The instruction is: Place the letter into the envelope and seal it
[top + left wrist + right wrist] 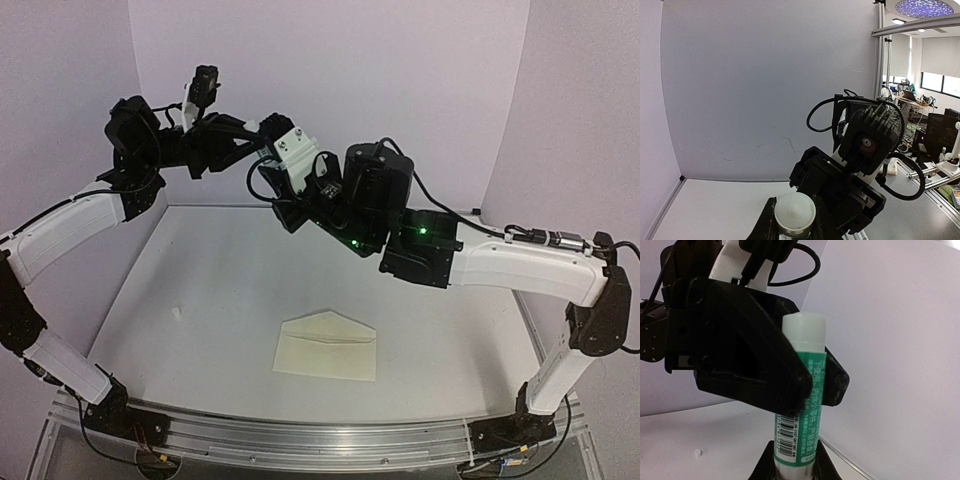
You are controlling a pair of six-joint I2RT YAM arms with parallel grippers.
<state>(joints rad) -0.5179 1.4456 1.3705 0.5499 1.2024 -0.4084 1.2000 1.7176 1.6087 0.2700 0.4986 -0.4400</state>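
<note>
1. Your left gripper (pixel 815 390) is shut tight around the middle of a glue stick (pixel 796 435), high in the air.
2. Your right gripper (pixel 795 470) sits at the stick's bottom end. It seems to squeeze the stick, but little of it shows.
3. The stick's white cap pokes out past the left gripper.
4. The envelope (pixel 326 347) lies flat on the desk (pixel 200 290), far below both grippers, near the front edge.

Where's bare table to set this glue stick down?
Bare white tabletop lies left of the pale cream paper envelope, save a small white speck, and right of it toward the right arm. Crowded: the air over the far centre, where both arms meet around the green-labelled glue stick.
</note>
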